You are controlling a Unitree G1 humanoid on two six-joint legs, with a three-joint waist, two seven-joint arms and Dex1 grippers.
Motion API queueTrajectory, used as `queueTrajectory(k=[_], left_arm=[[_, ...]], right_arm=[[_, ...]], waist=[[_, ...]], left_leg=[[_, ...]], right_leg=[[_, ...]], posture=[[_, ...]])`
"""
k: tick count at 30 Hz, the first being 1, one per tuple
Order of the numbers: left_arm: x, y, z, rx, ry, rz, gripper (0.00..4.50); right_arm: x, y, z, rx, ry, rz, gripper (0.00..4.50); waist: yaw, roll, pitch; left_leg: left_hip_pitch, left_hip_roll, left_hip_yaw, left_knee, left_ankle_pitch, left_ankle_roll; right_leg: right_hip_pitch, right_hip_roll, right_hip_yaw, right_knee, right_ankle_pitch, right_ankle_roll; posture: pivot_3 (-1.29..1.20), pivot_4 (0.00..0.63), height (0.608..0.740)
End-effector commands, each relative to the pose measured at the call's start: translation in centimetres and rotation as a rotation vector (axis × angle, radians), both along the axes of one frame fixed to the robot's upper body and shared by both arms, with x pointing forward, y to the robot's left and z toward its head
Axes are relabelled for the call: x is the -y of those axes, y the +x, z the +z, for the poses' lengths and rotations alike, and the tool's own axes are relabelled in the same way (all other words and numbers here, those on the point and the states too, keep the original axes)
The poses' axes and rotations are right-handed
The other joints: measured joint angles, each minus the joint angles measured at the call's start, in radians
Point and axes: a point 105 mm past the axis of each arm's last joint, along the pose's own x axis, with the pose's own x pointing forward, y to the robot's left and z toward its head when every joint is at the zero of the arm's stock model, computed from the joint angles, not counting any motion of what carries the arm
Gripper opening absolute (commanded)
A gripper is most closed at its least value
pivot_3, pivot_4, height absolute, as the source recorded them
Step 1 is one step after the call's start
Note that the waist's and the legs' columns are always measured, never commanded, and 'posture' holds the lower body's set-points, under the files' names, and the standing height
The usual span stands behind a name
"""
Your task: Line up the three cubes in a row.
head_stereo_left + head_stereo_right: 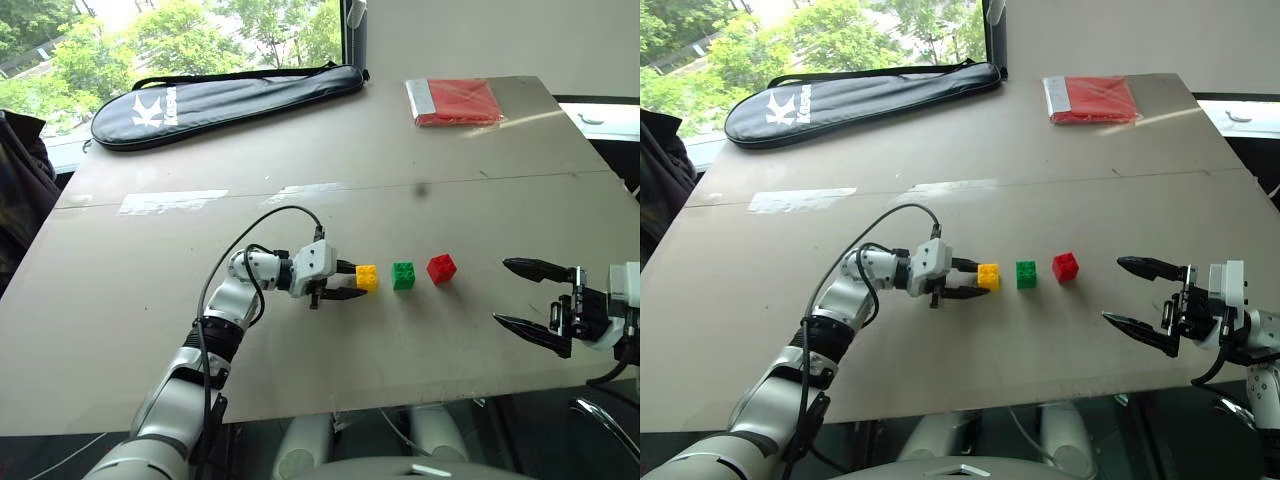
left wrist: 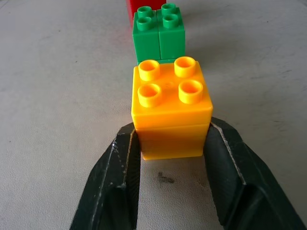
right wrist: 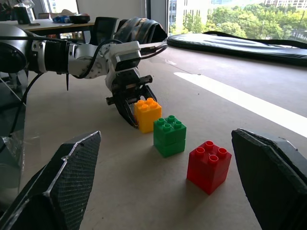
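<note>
Three studded cubes stand in a line on the table: yellow, green and red, with small gaps between them. My left gripper reaches in from the left and is shut on the yellow cube; its black fingers lie against the cube's two sides. The yellow cube rests on the table surface. To the right of the red cube, my right gripper hangs wide open and apart from it, holding nothing. In the right wrist view the red cube is nearest.
A dark racket bag lies across the far left of the table. A flat red packet sits at the far right. A shiny tape strip runs along the middle seam. The table's front edge is near both arms.
</note>
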Motion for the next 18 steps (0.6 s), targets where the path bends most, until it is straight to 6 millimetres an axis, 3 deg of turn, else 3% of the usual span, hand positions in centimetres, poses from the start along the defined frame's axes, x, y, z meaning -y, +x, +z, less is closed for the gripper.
queueTrajectory(k=[1,2,10,18], left_arm=[[-0.6,0.2,-0.8,0.001,0.043,0.027,4.06],[-0.7,0.3,-0.8,0.004,0.045,0.034,4.47],[-1.6,0.0,-0.6,0.011,0.033,0.041,4.47],[-4.1,-2.3,3.1,-0.042,-0.172,0.171,4.47]], right_arm=[[0.1,-0.1,0.6,0.030,-0.007,0.007,4.50],[0.1,-0.1,0.6,0.029,-0.008,0.007,4.50],[0.2,-0.3,0.4,0.027,-0.008,0.002,4.50],[1.2,-0.5,-0.8,-0.002,-0.005,-0.067,4.50]], waist=[[0.002,0.000,0.000],[0.002,0.000,0.000],[-0.002,0.000,0.000],[-0.005,0.000,0.000]], left_leg=[[0.000,0.000,0.000,0.000,0.000,0.000],[0.000,0.000,0.000,0.000,0.000,0.000],[0.000,0.000,0.000,0.000,0.000,0.000],[-0.002,0.003,0.000,0.000,0.000,0.000]], right_leg=[[0.000,0.000,0.000,0.000,0.000,0.000],[0.000,0.000,0.000,0.000,0.000,0.000],[0.000,0.000,0.000,0.000,0.000,0.000],[-0.002,-0.001,0.001,0.000,0.000,0.000]], posture=[[0.00,0.150,0.732],[0.00,0.150,0.732],[0.00,0.150,0.732],[0.00,0.150,0.732]])
